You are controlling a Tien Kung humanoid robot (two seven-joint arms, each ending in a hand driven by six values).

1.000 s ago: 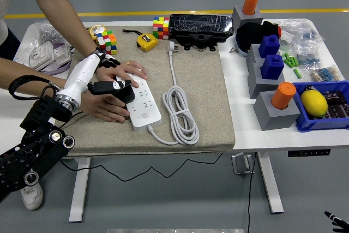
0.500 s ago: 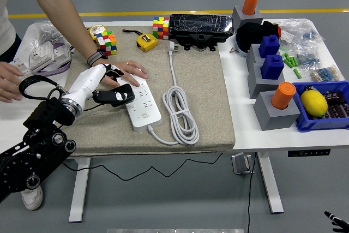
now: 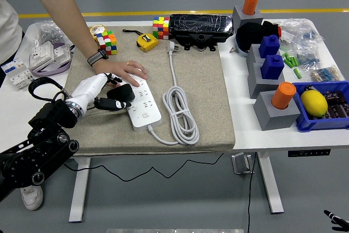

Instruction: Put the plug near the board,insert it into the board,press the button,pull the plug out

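The power strip (image 3: 143, 103) is a white, oblong board with rounded corners, lying at a slant on the beige mat (image 3: 207, 96) that covers the middle of the tabletop (image 3: 283, 135). Rows of socket holes show on its top face, and a small round button sits toward its near end. Its thick white cable (image 3: 180, 114) leaves the near end, lies in a long coil just to the right, then runs away to a white 3-pin plug (image 3: 170, 47) lying loose near the mat's far edge, well apart from the strip.

The left robot hand (image 3: 112, 95), white with black fingers, reaches in from the lower left and is clamped on a black plug (image 3: 121, 93) at the strip's left edge; whether the plug is seated in a socket cannot be told. A person's hand (image 3: 124, 71) presses flat on the strip's far end. The right robot hand just shows at the bottom-right corner of the view.
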